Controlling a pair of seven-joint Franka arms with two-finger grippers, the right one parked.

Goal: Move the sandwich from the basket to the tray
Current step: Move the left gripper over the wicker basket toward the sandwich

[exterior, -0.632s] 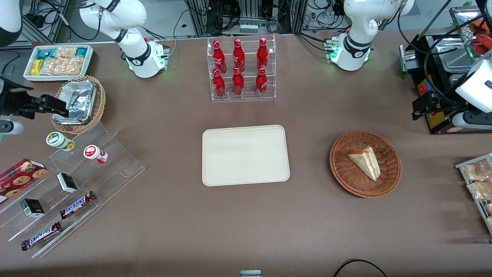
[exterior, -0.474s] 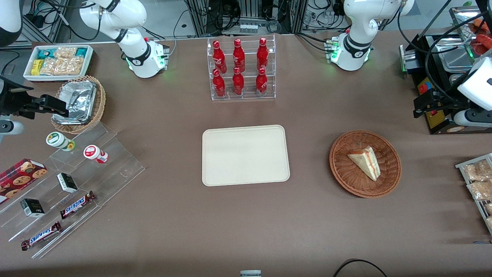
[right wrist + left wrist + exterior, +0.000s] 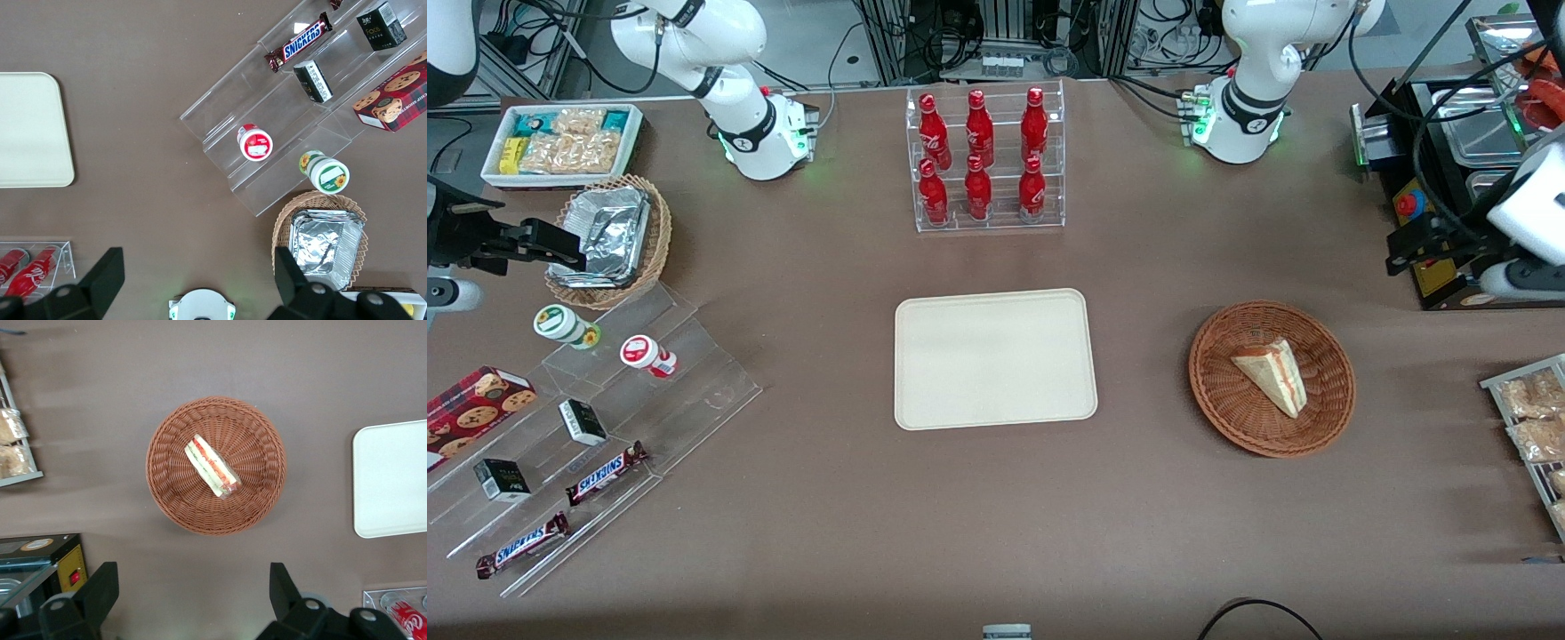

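The sandwich (image 3: 1272, 375) (image 3: 212, 465), a pale wedge with red and green layers, lies in the round reddish-brown basket (image 3: 1227, 413) (image 3: 257, 497). The cream tray (image 3: 994, 358) (image 3: 393, 480) (image 3: 30, 130) lies bare at the table's middle, beside the basket toward the parked arm's end. My left gripper (image 3: 1398, 252) (image 3: 191, 587) hangs high above the table, farther from the front camera than the basket and a little toward the working arm's end. Its fingers (image 3: 100, 587) stand wide open with nothing between them.
A clear rack of red bottles (image 3: 983, 160) stands farther from the front camera than the tray. A black machine with metal pans (image 3: 1449, 142) sits under the gripper's arm. Snack packets on a rack (image 3: 1534, 418) lie at the working arm's table edge.
The left gripper and wrist have shifted slightly at the working arm's end of the table. Sandwich, basket and tray have not moved.
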